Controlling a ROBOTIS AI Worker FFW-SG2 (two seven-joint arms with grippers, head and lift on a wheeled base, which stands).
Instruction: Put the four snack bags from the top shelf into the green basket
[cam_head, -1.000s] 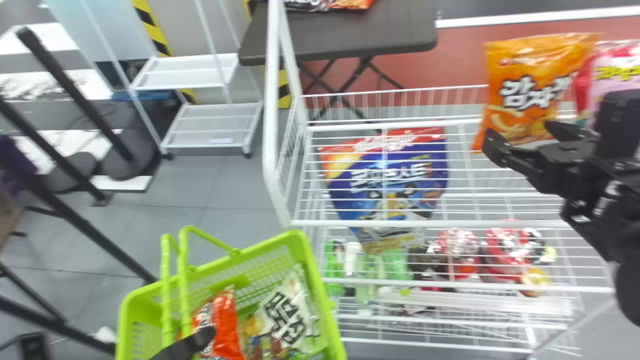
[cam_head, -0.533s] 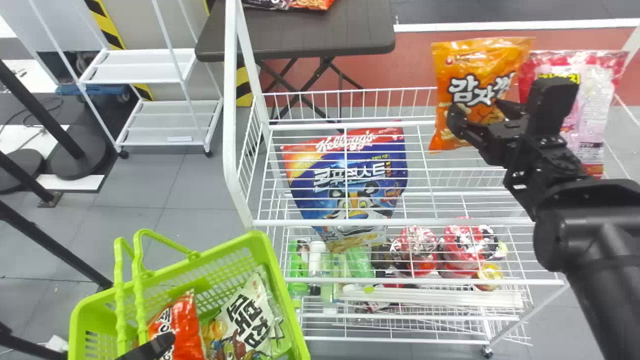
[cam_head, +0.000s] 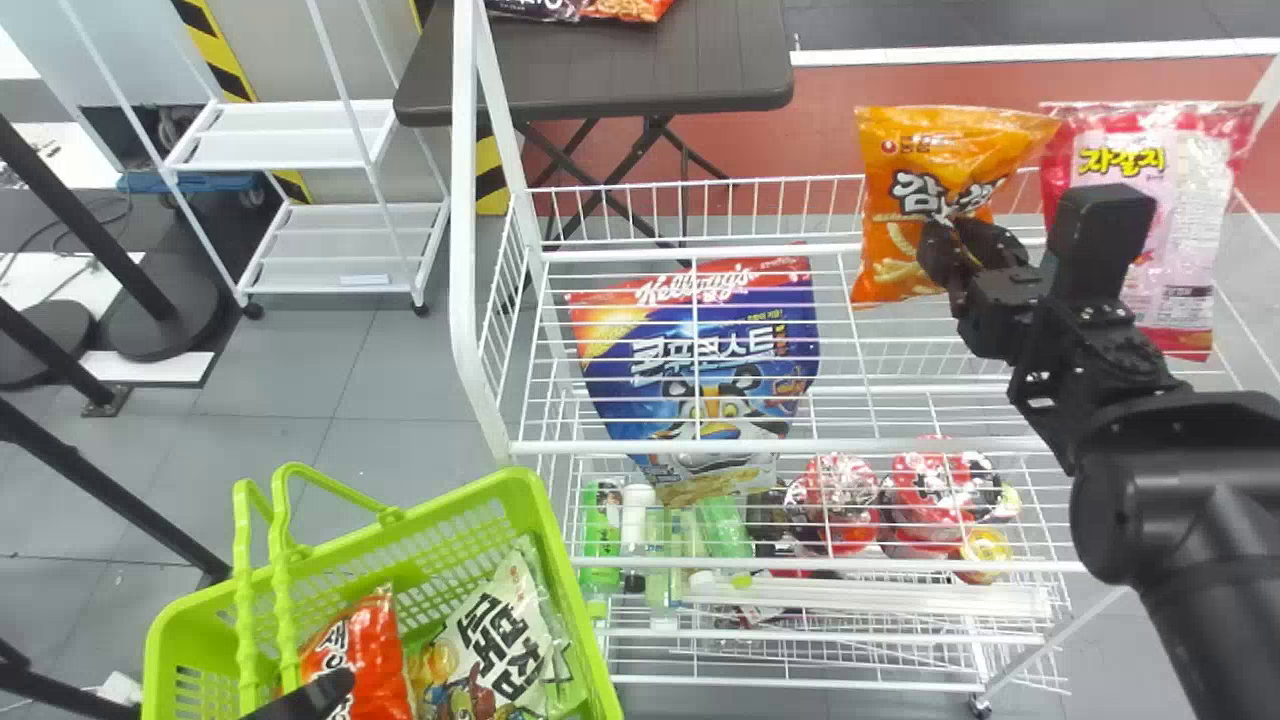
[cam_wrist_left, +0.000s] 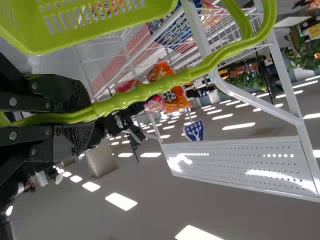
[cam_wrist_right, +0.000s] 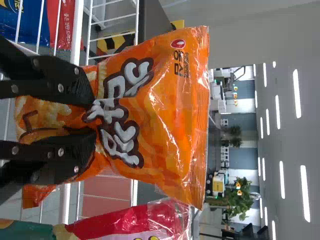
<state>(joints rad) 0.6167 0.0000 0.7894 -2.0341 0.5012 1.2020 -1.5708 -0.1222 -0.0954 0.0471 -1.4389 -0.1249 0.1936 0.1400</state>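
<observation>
- The step in hand, as I judge it, is the taking of the orange potato snack bag (cam_head: 925, 185) from the top shelf (cam_head: 900, 445) of the white wire rack (cam_head: 465, 200). The bag stands at the rack's far side, in its right half.
- The right gripper (cam_wrist_right: 95, 119) has its jaws clamped on this bag, low on its body, so that the film is creased between them. I cannot tell if the bag's weight is already carried.
- The left gripper (cam_wrist_left: 90, 117) has its jaws closed around the handle (cam_wrist_left: 145, 91) of the green basket (cam_head: 568, 590), which is just to the left of the rack's near corner.
- Inside this basket I see a red-orange snack bag (cam_head: 375, 650) and a white snack bag (cam_head: 510, 630), so probably two of four are delivered.
- A pink snack bag (cam_head: 1185, 230) stands at the rack's right end; I suppose it is the last one.
- The next move asks for a lift high enough to pass the rack's front rail and left post, then a transport leftward and a release over the basket. The grip should remain firm but gentle, because the soft film could slip.
</observation>
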